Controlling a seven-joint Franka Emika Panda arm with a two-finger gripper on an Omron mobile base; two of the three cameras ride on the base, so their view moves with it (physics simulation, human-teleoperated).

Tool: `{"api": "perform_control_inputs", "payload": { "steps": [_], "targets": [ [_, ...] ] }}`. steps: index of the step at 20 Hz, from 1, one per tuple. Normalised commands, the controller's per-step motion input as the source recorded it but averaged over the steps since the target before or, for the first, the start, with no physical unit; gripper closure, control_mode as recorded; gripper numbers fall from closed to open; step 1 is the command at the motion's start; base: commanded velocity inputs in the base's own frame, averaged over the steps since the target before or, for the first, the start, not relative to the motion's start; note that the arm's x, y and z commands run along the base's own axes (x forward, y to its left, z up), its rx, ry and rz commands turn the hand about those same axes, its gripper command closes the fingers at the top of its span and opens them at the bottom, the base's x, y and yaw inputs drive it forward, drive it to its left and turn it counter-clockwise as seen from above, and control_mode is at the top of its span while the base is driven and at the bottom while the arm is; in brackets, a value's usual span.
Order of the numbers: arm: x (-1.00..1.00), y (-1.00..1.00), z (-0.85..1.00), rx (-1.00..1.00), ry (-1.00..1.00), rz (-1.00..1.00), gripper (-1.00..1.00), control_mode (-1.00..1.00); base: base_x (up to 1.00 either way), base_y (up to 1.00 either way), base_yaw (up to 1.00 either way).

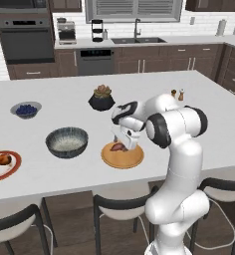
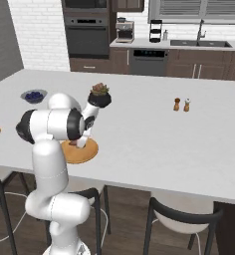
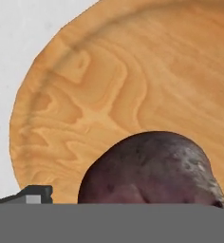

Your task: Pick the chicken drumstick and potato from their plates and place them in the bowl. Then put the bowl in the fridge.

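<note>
Potato: small reddish-brown oval potato lies on the flat tan wooden plate, between and just below the fingers, so close that it looms large in the hand view.
Fingers: white arm's two-finger gripper points down over the wooden plate with its fingers spread wide and nothing held; judged, they straddle the potato ready to close on it.
Bowl: wide dark grey-blue speckled bowl with a pale inside stands on the white desk near the fingers, to their left in the left base view, empty; a short carry from the wooden plate.
Drumstick: glossy orange-brown chicken drumstick rests on the white plate with a red-orange rim, beyond the bowl and well apart from the fingers, untouched.
Stage: judged, first pick under way; neither food is in the bowl yet.
Risk: rounded potato could roll or slip sideways if the fingers close off-centre.
</note>
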Motion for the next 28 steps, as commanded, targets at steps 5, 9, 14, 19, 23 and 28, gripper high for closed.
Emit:
{"api": "perform_control_inputs", "payload": {
  "steps": [5,9,14,19,23,28],
  "targets": [
    [-0.4,-0.01,-0.72,-0.07,0.0,-0.13,1.0,-1.0,0.0,0.0,0.0],
    [-0.16,-0.07,-0.49,-0.01,0.0,-0.1,1.0,-1.0,0.0,0.0,0.0],
    [-0.21,-0.08,-0.22,0.0,-0.01,-0.03,1.0,-1.0,0.0,0.0,0.0],
    [-0.6,0.0,0.37,0.0,0.06,0.01,1.0,-1.0,0.0,0.0,0.0],
    [-0.65,0.0,0.8,0.0,0.01,0.03,1.0,-1.0,0.0,0.0,0.0],
    [-0.57,0.26,0.81,0.03,-0.14,0.06,1.0,-1.0,0.0,0.0,0.0]
  ]
}}
